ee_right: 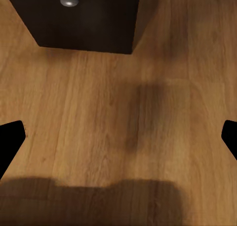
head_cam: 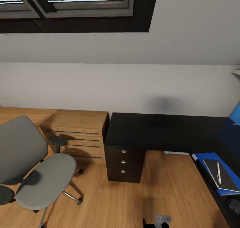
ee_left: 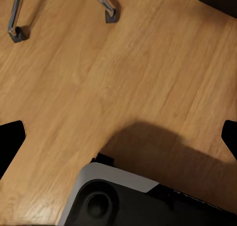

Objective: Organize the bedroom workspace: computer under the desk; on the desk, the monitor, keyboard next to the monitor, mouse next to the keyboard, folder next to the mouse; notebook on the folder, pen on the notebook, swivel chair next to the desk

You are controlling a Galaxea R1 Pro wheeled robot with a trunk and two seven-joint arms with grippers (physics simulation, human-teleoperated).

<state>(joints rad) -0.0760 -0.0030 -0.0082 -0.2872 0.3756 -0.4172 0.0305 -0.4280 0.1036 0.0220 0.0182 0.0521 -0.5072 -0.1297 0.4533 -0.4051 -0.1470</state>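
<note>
The black desk [head_cam: 160,131] runs along the wall and turns toward me at the right, with its drawer unit [head_cam: 124,163] near the middle. On the right wing lies the blue folder [head_cam: 231,181], with the grey notebook [head_cam: 222,176] on it and the white pen [head_cam: 218,172] on the notebook. The grey swivel chair [head_cam: 36,164] stands at the left, apart from the desk. My left gripper [ee_left: 118,137] hangs open over the floor near the chair's castors [ee_left: 111,16]. My right gripper [ee_right: 118,139] is open over the floor in front of the drawer unit [ee_right: 84,18]. The computer and keyboard are out of view.
A light wooden low cabinet [head_cam: 80,134] stands between chair and desk. A dark rounded thing [head_cam: 235,204] on the desk and a bright blue slanted panel [head_cam: 236,114] are cut by the right edge; I cannot tell what they are. Wood floor lies between chair and drawer unit.
</note>
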